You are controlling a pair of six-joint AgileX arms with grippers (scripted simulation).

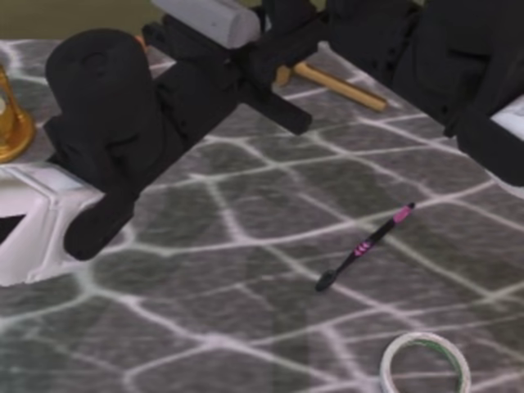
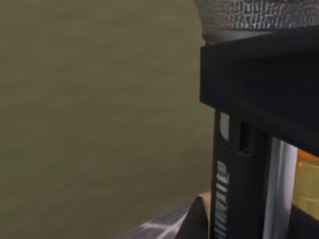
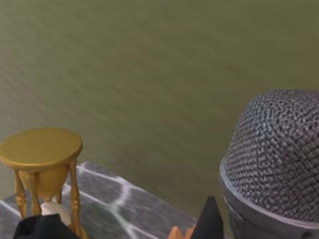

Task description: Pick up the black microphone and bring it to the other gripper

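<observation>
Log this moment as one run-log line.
stage: handover, mid-air | black microphone: raised at table's far edge, between both arms | toothbrush: lying on table | hourglass: upright, top view's left

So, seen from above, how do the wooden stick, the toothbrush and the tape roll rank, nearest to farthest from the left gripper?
From the left gripper, top centre:
1. Wooden stick, just to its right.
2. Toothbrush, centre-right.
3. Tape roll, bottom edge, right.
</observation>
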